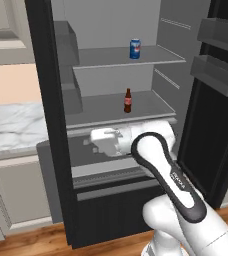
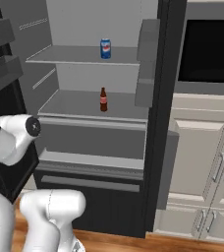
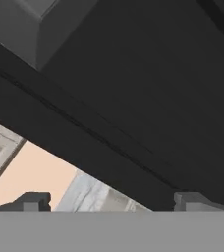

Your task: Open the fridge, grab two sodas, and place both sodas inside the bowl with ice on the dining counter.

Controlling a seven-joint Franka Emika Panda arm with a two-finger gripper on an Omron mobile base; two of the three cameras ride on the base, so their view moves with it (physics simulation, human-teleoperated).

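The fridge (image 1: 111,75) stands wide open, both doors swung out, and the two sodas are untouched on its grey shelves: the blue can (image 1: 135,49) on the upper shelf (image 1: 151,56), the cola bottle (image 1: 128,101) upright on the shelf below (image 1: 146,107), nearly under the can; the gripper (image 3: 112,201) has its jaws spread wide with nothing between them, and from the hand view it looks along the inner face of the left door (image 3: 148,88) rather than at either drink; in the left base view the hand (image 1: 106,140) sits low, level with the drawer front (image 1: 101,150) beneath the bottle's shelf

What I would worry about from here: the hand has to rise and turn in towards the shelves, and the front lip of the bottle's shelf sits just above it, so a careless lift could knock that edge; the bottle is tall and narrow and looks easy to topple if a finger clips it off-centre; the door bins (image 1: 218,70) on the right door crowd the opening, so a wide elbow swing could catch them; the bowl and the dining counter cannot be seen from here, so both carries are yet to come

By count: one can, one bottle, two open doors, two shelves bearing a drink each, one arm
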